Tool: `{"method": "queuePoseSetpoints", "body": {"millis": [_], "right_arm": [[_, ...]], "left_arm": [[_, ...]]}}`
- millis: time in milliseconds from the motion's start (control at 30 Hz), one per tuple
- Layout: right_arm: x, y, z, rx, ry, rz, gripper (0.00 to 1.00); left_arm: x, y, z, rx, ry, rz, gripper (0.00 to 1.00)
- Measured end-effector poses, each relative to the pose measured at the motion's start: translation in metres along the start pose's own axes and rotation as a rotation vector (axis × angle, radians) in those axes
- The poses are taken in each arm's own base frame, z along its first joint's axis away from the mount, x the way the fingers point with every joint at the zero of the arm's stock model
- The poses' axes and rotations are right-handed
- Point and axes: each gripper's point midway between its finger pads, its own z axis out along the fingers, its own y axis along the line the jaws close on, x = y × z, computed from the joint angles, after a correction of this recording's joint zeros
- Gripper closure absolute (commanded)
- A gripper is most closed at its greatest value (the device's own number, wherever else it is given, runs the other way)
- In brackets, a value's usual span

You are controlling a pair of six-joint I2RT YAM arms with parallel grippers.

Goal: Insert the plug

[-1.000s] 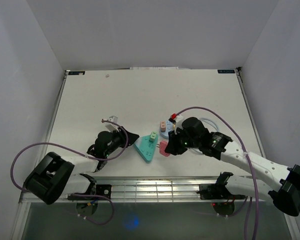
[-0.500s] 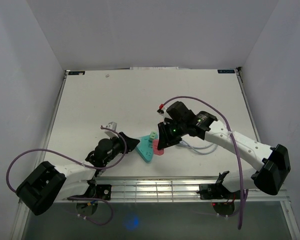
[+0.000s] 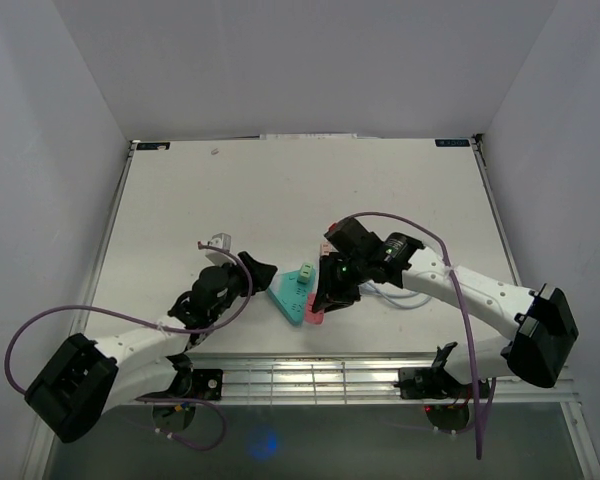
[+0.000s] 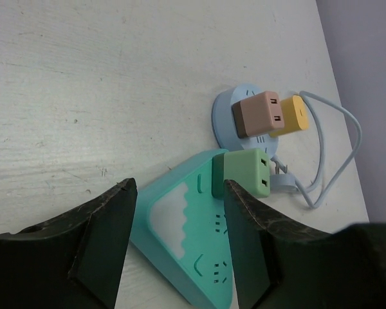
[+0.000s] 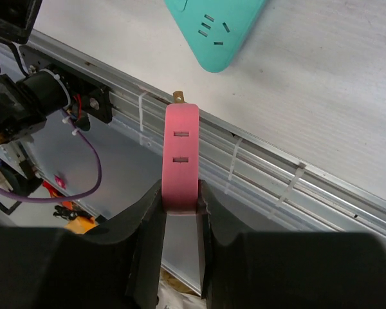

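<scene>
A teal triangular power strip (image 3: pixel 291 299) lies on the white table with a green plug (image 3: pixel 306 272) seated in its far end. My left gripper (image 3: pixel 261 274) is open, its fingers either side of the strip (image 4: pixel 193 222) just short of the green plug (image 4: pixel 248 172). My right gripper (image 3: pixel 323 299) is shut on a pink plug (image 5: pixel 181 151), held edge-on with a brass prong showing at its tip. It hangs over the table, just past the near corner of the strip (image 5: pixel 222 26).
A pale blue round socket hub (image 4: pixel 226 111) carries a brown plug (image 4: pixel 260 114) and a yellow plug (image 4: pixel 294 114), and its cable (image 4: pixel 334 154) loops to the right. The metal front rail (image 5: pixel 264 168) runs in front of the pink plug.
My right arm has carried the pink plug left and toward the table's front, to the strip's near corner. My left gripper has opened from nearly shut and stayed by the strip.
</scene>
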Motion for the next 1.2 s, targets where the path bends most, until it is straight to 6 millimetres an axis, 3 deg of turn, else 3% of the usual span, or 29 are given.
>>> {"method": "queuePoseSetpoints", "body": {"millis": [367,500,767,967,1200], "right_arm": [[-0.005,-0.003,0.025,0.118,0.077,0.069,0.92],[-0.006,-0.004,0.029,0.134,0.092,0.074,0.92],[-0.011,-0.002,0.035,0.154,0.127,0.042,0.92],[-0.013,-0.013,0.029,0.172,0.159,0.024,0.92],[-0.020,-0.030,0.022,0.214,0.209,-0.015,0.92]], "left_arm": [[0.029,0.025,0.019,-0.090,0.108,0.046,0.38],[0.029,0.019,0.020,-0.056,0.109,0.042,0.45],[0.045,0.015,0.000,0.018,0.116,0.033,0.50],[0.056,0.011,-0.011,0.058,0.129,0.022,0.50],[0.059,0.008,-0.013,0.073,0.136,0.021,0.42]]}}
